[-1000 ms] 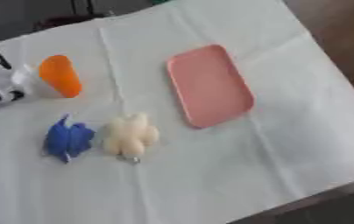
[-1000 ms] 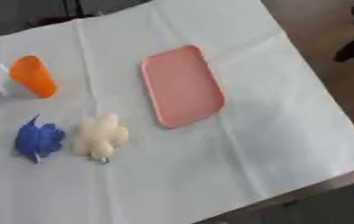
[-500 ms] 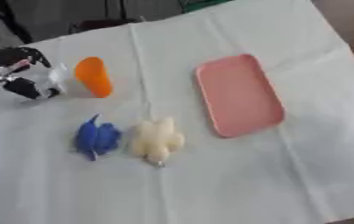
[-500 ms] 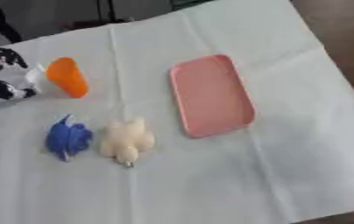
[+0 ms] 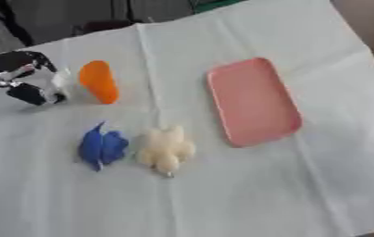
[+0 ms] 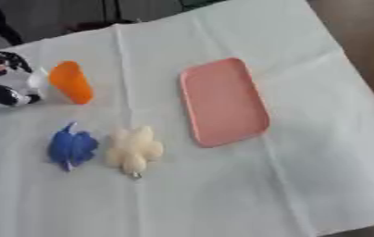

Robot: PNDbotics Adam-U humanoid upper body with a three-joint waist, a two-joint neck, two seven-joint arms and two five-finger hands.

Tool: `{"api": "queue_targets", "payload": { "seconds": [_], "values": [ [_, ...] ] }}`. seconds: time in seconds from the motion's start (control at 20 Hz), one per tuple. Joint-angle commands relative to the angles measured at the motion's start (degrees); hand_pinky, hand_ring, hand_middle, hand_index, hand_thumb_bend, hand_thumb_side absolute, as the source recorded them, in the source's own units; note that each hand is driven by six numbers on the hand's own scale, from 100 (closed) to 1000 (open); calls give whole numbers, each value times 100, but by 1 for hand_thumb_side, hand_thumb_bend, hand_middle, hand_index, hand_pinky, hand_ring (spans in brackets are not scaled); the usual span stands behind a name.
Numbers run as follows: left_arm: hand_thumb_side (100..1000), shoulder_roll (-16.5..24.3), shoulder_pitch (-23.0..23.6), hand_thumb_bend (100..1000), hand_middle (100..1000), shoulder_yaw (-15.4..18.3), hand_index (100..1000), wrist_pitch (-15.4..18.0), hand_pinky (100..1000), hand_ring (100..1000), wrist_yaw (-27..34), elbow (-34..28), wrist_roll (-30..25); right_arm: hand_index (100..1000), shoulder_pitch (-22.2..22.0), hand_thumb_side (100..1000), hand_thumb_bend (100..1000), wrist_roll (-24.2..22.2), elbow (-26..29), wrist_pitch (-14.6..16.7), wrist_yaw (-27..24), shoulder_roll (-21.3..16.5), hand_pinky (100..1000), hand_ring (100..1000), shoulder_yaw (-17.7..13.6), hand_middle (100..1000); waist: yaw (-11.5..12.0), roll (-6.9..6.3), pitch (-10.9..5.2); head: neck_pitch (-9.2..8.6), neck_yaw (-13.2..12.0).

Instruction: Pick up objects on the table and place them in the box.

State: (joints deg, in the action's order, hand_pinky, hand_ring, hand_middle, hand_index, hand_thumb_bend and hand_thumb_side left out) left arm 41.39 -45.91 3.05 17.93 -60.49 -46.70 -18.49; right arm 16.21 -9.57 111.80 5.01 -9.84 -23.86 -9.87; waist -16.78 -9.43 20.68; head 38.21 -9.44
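A pink tray [image 5: 253,101] lies right of centre on the white cloth. An orange oblong object [image 5: 99,81] sits at the upper left. Below it lie a blue crumpled object [image 5: 100,146] and, just to its right, a cream lumpy object [image 5: 165,149]. My left hand [image 5: 18,77], black and silver, comes in from the left edge beside the orange object. A small white thing [image 5: 60,81] shows between that hand and the orange object; whether the hand holds it is unclear. My right hand appears in neither view.
The white cloth [image 5: 222,199] covers the table, with its far edge at the top and its right edge [image 6: 360,69] running down beside dark floor. Dark shapes stand beyond the far edge.
The whole picture has shifted right and down, so the camera moved. More of my left hand now shows at the left edge. The objects keep their places relative to each other.
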Motion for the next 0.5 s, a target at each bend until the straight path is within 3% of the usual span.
{"api": "queue_targets", "payload": {
  "seconds": [0.05,0.3,0.4,0.45,0.5],
  "values": [
    [521,104,-69,515,843,14,831,-3,858,830,-28,-3,3,706,71,772,100,-22,119,14,33,-41,542,521,-60,804,-2,36,-77,-77,-5],
    [549,94,-53,527,844,6,821,-31,860,829,-133,42,-35,707,75,770,100,-31,119,19,31,-38,542,521,-61,803,6,42,-75,-83,-8],
    [523,87,-50,501,836,6,770,-36,857,824,-164,49,-48,707,74,772,100,-33,117,20,29,-35,542,521,-64,803,9,46,-75,-87,-12],
    [410,89,-52,325,824,18,678,-59,849,816,-171,46,-31,707,72,770,100,-34,114,19,29,-34,542,521,-66,803,11,50,-76,-88,-16],
    [410,89,-51,325,824,25,678,-89,849,816,-173,42,-3,707,72,770,100,-35,111,19,29,-32,542,521,-67,803,12,52,-77,-89,-20]
  ]
}}
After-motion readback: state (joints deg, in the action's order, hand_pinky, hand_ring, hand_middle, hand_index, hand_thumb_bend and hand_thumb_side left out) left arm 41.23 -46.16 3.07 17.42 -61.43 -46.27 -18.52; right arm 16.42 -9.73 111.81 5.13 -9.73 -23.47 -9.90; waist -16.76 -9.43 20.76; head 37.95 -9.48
